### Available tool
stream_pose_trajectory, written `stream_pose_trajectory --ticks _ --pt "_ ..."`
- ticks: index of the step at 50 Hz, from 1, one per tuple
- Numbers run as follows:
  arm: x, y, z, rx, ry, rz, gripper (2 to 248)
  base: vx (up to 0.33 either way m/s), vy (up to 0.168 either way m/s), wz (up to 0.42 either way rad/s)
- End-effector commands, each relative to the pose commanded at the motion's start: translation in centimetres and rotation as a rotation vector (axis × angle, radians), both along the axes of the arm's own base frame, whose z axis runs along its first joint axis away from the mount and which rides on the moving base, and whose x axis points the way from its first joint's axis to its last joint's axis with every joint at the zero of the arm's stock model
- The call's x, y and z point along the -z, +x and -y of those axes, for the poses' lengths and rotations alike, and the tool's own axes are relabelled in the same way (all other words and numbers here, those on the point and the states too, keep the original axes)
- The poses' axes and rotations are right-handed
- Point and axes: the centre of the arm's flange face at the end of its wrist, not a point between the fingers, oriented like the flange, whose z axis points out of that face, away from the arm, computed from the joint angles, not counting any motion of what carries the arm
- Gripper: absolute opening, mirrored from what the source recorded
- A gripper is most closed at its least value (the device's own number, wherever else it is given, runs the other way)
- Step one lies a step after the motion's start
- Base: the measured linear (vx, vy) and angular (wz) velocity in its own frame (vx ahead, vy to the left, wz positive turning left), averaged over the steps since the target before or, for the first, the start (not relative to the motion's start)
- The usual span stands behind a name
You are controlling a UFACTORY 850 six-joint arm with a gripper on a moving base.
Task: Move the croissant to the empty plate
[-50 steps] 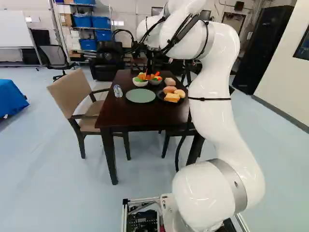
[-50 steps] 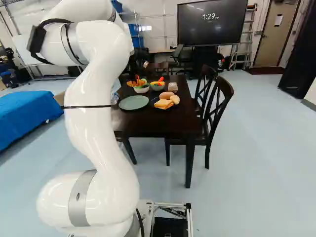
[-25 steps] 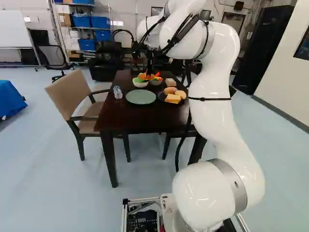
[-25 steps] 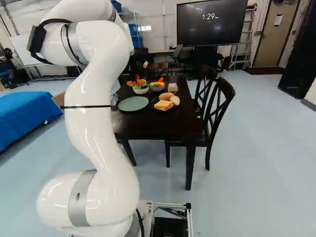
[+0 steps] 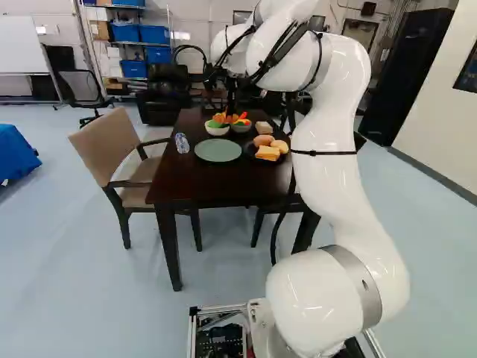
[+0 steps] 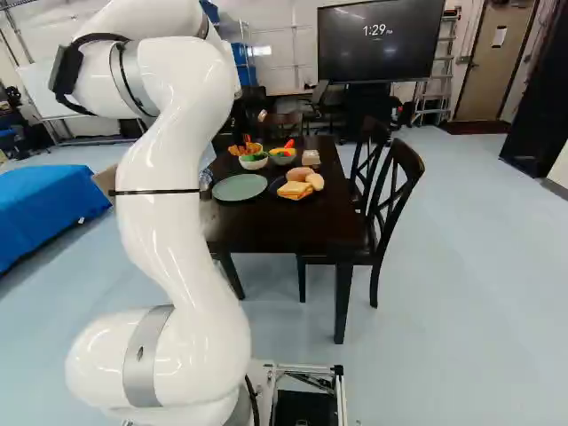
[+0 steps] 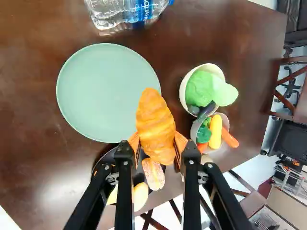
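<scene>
Orange croissant [image 7: 156, 122], seemingly within hand [image 5: 230, 109]

One croissant [image 7: 155, 123], two plates [image 7: 103, 91], two bowls [image 7: 183, 92]

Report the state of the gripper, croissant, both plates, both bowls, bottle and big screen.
Gripper: shut on the croissant
Croissant: held, off the table
Green plate: empty
Dark plate: loaded with bread
Lettuce bowl: full
Carrot bowl: full
Bottle: lying on its side
Screen: on
</scene>
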Motion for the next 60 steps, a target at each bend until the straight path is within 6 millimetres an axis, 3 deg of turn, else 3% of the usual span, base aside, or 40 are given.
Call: stream_pose_trajectory --ticks 32,60 --pt "0.0 -0.1 -0.3 -0.005 0.000 -0.001 108 0.000 0.000 0.000" --pt "-0.2 -2.8 -0.8 -0.017 -0.004 -0.029 108 0.000 0.000 0.000"
